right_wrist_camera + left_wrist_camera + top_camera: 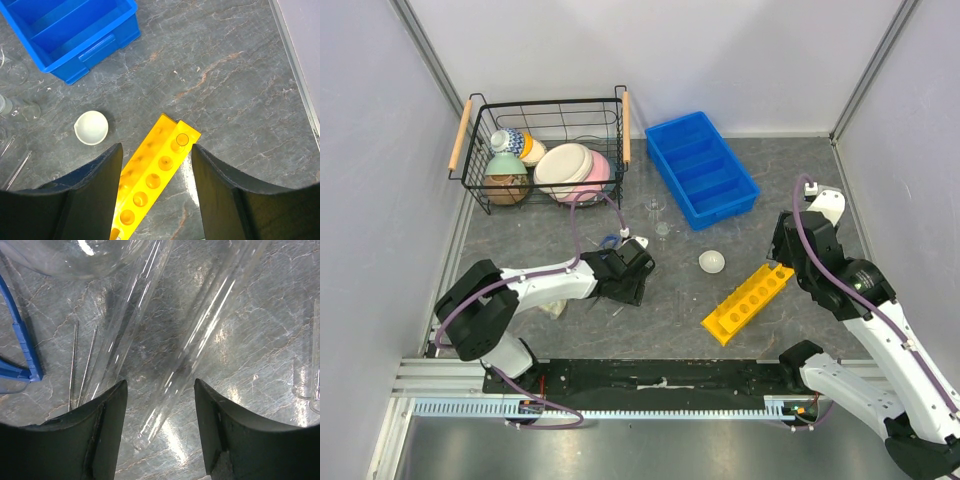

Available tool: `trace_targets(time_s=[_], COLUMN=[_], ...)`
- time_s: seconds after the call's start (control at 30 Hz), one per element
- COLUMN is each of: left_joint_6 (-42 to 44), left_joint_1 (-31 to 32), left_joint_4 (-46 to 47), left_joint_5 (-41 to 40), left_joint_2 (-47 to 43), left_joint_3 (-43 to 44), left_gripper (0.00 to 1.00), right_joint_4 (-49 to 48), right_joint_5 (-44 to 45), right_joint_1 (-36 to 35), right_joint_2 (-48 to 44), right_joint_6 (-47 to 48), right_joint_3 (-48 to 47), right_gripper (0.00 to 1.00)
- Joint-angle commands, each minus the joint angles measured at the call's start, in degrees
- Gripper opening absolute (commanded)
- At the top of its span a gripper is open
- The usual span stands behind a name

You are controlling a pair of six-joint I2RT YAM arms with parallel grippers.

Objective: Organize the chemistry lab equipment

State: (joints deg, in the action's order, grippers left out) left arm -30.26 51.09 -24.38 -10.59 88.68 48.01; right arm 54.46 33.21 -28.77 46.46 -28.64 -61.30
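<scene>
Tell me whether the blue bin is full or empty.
Empty. The blue bin shows only bare floor in every compartment from above.

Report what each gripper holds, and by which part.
Nothing is held. The left gripper is open astride a glass tube; the right gripper is open over the yellow rack.

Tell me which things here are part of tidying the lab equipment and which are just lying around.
Job: yellow rack, white dish, glass tubes, small glass vessels.
Lying about: wire basket, ceramic bowls and cups.
</scene>
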Motion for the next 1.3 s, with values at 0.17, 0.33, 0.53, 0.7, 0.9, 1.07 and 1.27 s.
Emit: trace_targets(time_s=[0.17,0.33,0.53,0.7,0.9,1.07,1.27], left_joint_6=[-2.43,-3.31,-4.19,-4.72,-4.46,-2.88,0.29], left_joint_1=[1.20,2.61,5.42,8.23,10.69,11.57,11.93], left_joint_4=[3.11,3.11,3.20,3.20,2.76,0.57,-5.50], left_joint_5=[-1.19,-0.92,-1.10,-1.19,-0.92,-0.57,2.06], left_joint_2=[1.14,1.05,1.93,2.98,2.64,-1.05,-10.89], left_joint_3=[-1.69,-2.48,-3.18,-2.92,-2.22,-0.11,4.90], left_gripper=[0.47,0.37,0.27,0.22,0.02,0.02,0.02], right_joint_4=[-1.28,-0.93,-0.49,0.30,1.09,1.18,0.30], right_joint_5=[-0.25,-0.78,-1.22,-1.40,-1.92,-3.76,-10.87], right_joint_1=[-0.23,-0.23,-0.23,-0.23,-0.23,-0.23,-0.23], right_joint_2=[-0.93,-1.81,-2.86,-3.65,-4.00,-3.92,-3.92], right_joint_6=[0.52,-0.09,-0.89,-1.50,-1.77,-1.68,0.95], right_joint_3=[0.83,1.71,2.24,1.97,1.27,0.48,-1.71], right_gripper=[0.64,0.64,0.64,0.64,0.64,0.64,0.64])
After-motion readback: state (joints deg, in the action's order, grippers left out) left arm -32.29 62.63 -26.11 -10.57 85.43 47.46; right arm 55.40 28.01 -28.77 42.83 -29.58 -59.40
